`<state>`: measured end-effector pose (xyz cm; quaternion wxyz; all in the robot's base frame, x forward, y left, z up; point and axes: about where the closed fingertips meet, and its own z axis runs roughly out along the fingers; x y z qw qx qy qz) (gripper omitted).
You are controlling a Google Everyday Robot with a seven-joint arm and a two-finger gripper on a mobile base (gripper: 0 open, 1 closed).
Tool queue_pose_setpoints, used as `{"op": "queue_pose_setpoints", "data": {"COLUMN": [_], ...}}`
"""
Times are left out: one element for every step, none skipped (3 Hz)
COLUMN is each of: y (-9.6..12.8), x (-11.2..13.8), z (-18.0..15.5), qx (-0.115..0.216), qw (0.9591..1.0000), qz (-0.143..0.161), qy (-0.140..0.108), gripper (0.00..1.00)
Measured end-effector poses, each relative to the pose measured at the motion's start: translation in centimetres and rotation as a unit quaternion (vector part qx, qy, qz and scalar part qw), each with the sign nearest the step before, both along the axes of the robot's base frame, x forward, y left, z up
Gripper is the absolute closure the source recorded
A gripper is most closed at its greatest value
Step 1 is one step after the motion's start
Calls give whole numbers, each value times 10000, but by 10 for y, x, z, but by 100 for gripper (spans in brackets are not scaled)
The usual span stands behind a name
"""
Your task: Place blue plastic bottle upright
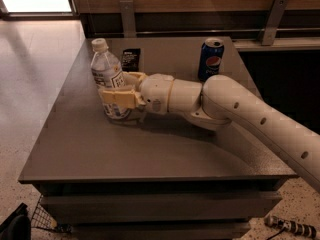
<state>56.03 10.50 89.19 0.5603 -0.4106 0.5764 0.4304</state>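
Note:
The clear plastic bottle (109, 76) with a white cap and printed label stands nearly upright on the grey table (150, 144), left of centre, its base on or just at the tabletop. My gripper (118, 93) reaches in from the right and is shut on the bottle's lower half, with one cream finger (116, 97) across its front. The white arm stretches back to the right edge of the view.
A blue Pepsi can (210, 59) stands at the back right of the table. A flat black packet (131, 59) lies at the back, just behind the bottle. The table's left edge drops to a light floor. A wooden wall with metal posts runs behind.

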Motion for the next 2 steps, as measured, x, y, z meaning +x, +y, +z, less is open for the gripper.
{"op": "queue_pose_setpoints", "data": {"y": [4,6], "x": [-1,-2], "z": [2,2], "qx": [-21,-21], "qw": [10000,10000], "qz": [33,56], "qy": [-3,-9], "gripper": [70,39]}}
